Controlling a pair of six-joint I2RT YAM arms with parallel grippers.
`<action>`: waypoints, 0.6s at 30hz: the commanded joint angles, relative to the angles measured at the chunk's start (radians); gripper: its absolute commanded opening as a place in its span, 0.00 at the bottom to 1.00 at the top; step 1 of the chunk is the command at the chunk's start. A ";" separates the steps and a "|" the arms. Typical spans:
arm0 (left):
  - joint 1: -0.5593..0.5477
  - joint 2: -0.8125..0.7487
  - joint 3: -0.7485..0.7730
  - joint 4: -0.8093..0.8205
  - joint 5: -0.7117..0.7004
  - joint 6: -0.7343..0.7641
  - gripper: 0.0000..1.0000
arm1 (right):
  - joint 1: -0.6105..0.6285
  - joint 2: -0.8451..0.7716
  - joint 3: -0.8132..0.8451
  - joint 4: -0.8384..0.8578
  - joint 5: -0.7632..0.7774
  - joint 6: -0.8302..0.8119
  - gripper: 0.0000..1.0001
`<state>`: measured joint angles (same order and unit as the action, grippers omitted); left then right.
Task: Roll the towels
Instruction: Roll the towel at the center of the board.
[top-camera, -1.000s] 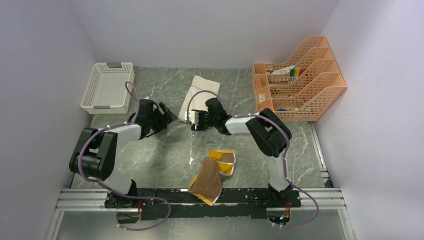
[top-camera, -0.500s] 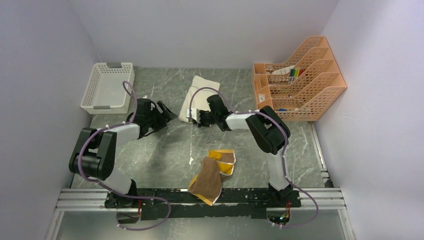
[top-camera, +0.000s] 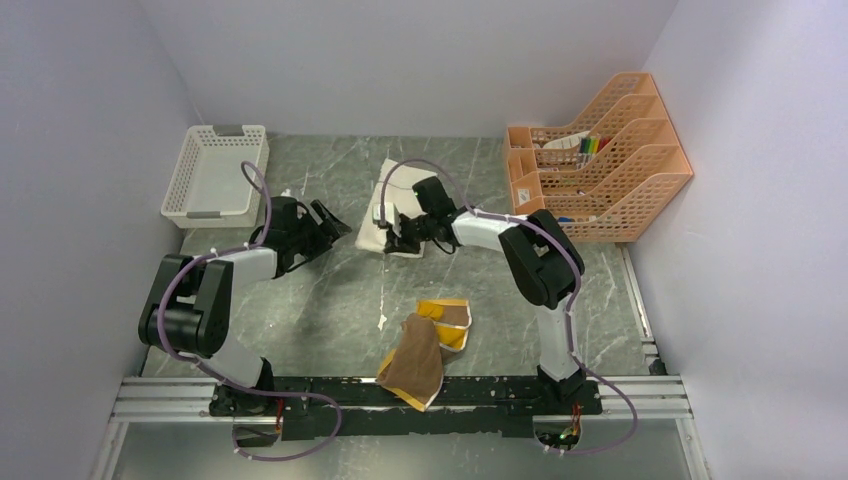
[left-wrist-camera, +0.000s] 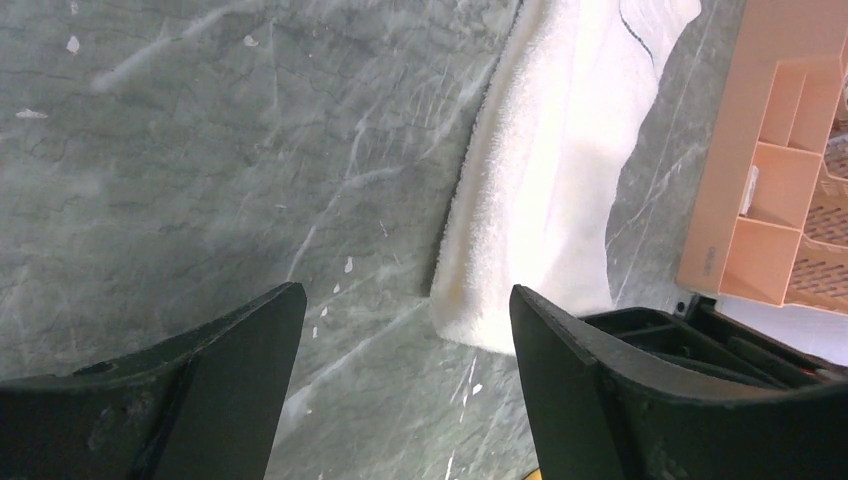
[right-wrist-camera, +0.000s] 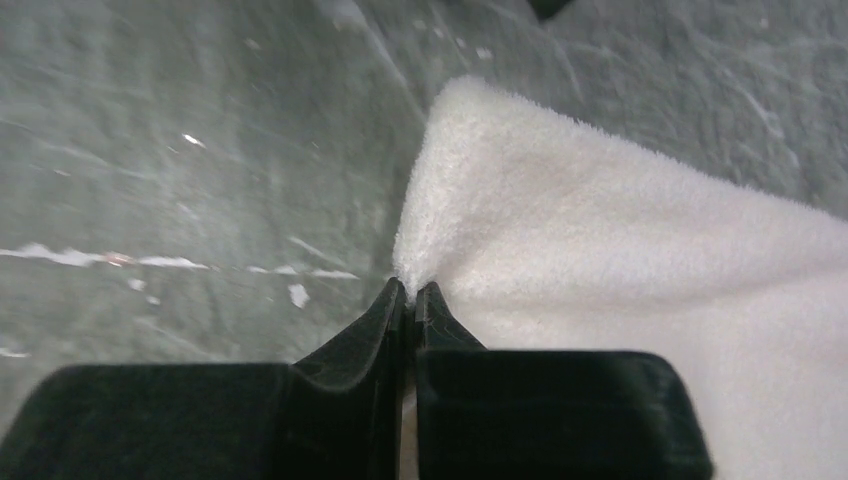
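Observation:
The cream-white towel (top-camera: 410, 185) lies flat at the back middle of the table, seen too in the left wrist view (left-wrist-camera: 560, 180) and the right wrist view (right-wrist-camera: 620, 300). My right gripper (top-camera: 392, 238) (right-wrist-camera: 412, 290) is shut on this towel's near edge, with a tuft of terry pinched between its tips. My left gripper (top-camera: 338, 222) (left-wrist-camera: 405, 300) hangs open just left of the towel's near left corner, with only tabletop between its fingers. The brown towel (top-camera: 412, 362) lies crumpled near the front, its mustard-yellow reverse (top-camera: 447, 312) turned up at the far end.
A white plastic basket (top-camera: 213, 175) stands at the back left. An orange mesh file organiser (top-camera: 595, 160) (left-wrist-camera: 780, 200) fills the back right, close to the towel's right side. Side walls close in the table.
My right gripper has stayed at the cream towel's near edge and shut on it. The left gripper has stayed open and has barely shifted.

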<state>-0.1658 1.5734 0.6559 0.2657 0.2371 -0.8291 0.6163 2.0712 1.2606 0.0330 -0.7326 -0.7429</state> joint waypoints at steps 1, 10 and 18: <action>0.011 -0.014 -0.021 0.075 0.030 0.038 0.86 | 0.006 0.016 0.096 -0.279 -0.201 0.023 0.00; 0.012 0.003 -0.016 0.130 0.077 0.038 0.85 | -0.065 0.151 0.254 -0.460 -0.426 0.109 0.00; 0.012 0.005 0.003 0.163 0.078 0.050 0.85 | -0.118 0.176 0.249 -0.158 -0.430 0.532 0.00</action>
<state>-0.1642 1.5734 0.6361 0.3672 0.2924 -0.8074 0.5220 2.2635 1.5333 -0.3260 -1.1225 -0.4915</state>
